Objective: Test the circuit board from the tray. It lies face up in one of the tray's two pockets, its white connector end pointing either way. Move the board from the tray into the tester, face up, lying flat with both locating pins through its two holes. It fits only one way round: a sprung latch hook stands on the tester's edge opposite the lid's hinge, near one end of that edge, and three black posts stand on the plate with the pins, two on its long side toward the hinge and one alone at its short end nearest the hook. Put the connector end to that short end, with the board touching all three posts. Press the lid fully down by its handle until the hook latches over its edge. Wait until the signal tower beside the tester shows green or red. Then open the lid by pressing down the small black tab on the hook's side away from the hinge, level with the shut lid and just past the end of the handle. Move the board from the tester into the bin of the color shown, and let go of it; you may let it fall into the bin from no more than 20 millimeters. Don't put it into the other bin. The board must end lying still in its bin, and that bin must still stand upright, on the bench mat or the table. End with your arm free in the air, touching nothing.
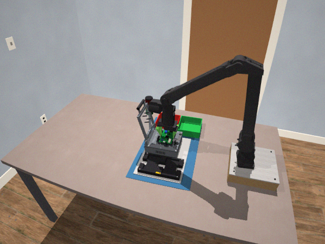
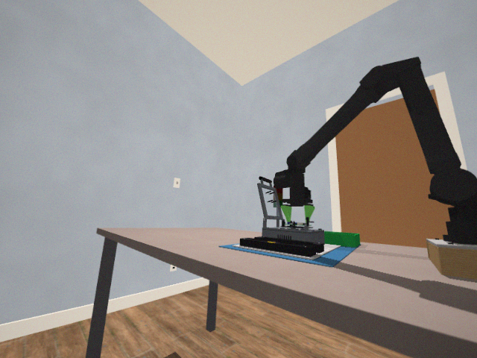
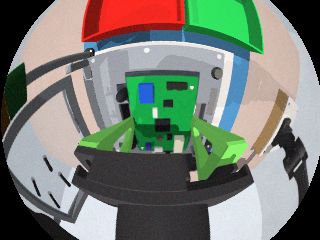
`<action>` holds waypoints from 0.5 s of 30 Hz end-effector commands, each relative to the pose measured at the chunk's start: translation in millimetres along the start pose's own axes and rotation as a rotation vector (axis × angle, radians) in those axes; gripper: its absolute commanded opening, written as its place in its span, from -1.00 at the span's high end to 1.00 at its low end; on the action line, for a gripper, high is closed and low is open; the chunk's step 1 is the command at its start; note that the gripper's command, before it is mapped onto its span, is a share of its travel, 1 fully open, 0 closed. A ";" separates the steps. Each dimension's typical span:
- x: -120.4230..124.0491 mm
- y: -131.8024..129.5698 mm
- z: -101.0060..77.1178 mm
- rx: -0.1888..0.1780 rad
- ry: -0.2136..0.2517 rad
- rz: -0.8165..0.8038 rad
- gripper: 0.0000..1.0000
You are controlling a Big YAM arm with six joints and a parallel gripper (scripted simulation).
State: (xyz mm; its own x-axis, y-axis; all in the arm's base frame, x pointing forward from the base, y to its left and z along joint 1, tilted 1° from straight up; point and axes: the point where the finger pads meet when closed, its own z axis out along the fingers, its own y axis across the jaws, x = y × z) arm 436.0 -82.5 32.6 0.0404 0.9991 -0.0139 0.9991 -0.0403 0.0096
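The green circuit board (image 3: 162, 110) sits between my gripper's (image 3: 162, 139) green fingers, over the grey tester's plate (image 1: 164, 144). The fingers are shut on its two long sides. In the side view the fingertips (image 2: 297, 222) reach down to the top of the tester (image 2: 292, 233). The board also shows in the top view (image 1: 166, 136) under the wrist. The tester's lid (image 1: 144, 118) stands open and upright at the left, its black handle (image 1: 140, 105) on top. Whether the board lies flat on the pins is hidden by the fingers.
The red bin (image 3: 134, 2) and the green bin (image 3: 220, 8) stand side by side just beyond the tester. The black tray (image 1: 160, 166) lies in front of the tester on the blue mat (image 1: 165, 168). The arm's base block (image 1: 253, 168) stands at the table's right.
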 end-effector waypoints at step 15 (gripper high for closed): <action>-6.3 13.7 -3.8 -0.038 -0.005 0.008 -0.83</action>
State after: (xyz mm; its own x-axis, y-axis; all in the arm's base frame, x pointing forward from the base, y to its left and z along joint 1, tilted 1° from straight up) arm 437.2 -82.8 29.5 0.0405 0.9991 -0.0141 0.9991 -0.0403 0.0102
